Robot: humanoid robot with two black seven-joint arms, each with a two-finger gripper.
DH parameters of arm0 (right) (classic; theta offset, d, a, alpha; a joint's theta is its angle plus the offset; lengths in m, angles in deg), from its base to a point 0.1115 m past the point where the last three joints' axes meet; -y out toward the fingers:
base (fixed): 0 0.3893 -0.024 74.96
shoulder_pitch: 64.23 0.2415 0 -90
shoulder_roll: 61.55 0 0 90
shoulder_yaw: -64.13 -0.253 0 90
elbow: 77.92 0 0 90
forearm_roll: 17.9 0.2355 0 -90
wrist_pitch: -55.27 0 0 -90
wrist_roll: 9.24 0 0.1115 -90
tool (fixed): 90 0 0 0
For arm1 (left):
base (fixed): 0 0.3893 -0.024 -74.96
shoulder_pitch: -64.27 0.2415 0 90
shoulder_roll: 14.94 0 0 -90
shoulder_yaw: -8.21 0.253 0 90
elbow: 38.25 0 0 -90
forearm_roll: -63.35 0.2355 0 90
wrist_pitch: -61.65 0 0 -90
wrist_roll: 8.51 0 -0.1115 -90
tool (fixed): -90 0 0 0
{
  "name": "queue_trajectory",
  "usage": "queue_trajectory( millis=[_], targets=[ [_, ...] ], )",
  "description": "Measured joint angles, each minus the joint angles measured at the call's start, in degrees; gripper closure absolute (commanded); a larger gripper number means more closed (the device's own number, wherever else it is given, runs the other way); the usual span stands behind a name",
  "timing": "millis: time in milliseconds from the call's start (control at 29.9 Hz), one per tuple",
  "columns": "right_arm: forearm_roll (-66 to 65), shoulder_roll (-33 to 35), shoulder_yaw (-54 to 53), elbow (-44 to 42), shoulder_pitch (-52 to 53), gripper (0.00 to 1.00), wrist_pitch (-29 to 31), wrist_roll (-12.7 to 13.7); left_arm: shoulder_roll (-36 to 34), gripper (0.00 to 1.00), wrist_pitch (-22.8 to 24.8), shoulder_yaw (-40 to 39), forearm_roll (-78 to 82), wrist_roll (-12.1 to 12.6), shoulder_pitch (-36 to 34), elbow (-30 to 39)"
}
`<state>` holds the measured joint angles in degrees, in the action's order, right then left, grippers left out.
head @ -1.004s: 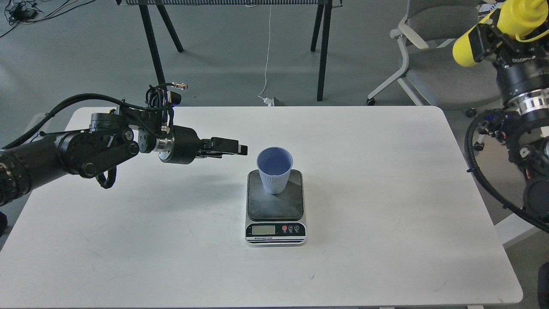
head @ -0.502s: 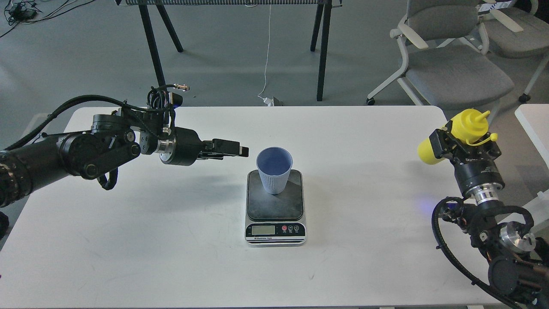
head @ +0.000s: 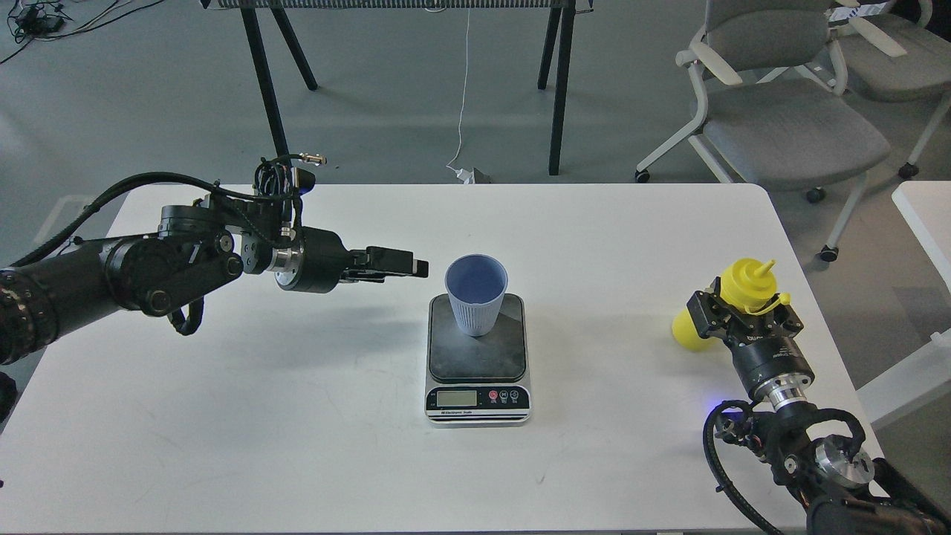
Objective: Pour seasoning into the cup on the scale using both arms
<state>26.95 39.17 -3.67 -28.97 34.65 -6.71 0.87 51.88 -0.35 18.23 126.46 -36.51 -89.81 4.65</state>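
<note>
The pale blue-grey cup (head: 475, 296) stands upright on the back of the scale (head: 478, 357), near the middle of the white table (head: 297, 416). My left gripper (head: 416, 266) points right at the cup's rim height, a short gap to its left, and holds nothing. It is seen side-on, so I cannot tell its fingers apart. My right gripper (head: 732, 318) is shut on the yellow seasoning bottle (head: 749, 291) at the table's right side. The nozzle points up and away, and the tethered cap hangs loose. The bottle's base (head: 685, 334) sticks out to the left.
Grey office chairs (head: 780, 126) stand beyond the table's far right corner. Black stand legs (head: 561, 89) are on the floor behind the table. A second white table edge (head: 925, 215) is at the far right.
My right arm has come down and inward with the bottle, from high at the top right to low over the table's right side. My left gripper has barely moved.
</note>
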Motion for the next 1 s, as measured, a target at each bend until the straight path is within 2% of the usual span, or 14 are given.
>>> queue_trajectory(
  millis=[67,234,569,1004],
  targets=[
    [-1.38,-0.32,0.3,0.0,0.06,0.68,0.01,-0.69,0.0,0.0,0.0,0.0,0.0,0.0,0.0,0.0],
    [-2.94,-0.53,0.57,0.33,0.08,0.0,0.01,-1.95,-0.09,0.0,0.0,0.0,0.0,0.0,0.33,-0.02],
    [-3.18,0.48,0.48,2.25,-1.87,0.0,-0.05,-2.39,-0.11,0.0,0.0,0.0,0.0,0.0,0.7,-0.01],
    [-3.19,6.32,-0.71,16.32,-12.13,0.0,-0.01,-2.71,-0.28,0.0,0.0,0.0,0.0,0.0,0.8,-0.05]
  ],
)
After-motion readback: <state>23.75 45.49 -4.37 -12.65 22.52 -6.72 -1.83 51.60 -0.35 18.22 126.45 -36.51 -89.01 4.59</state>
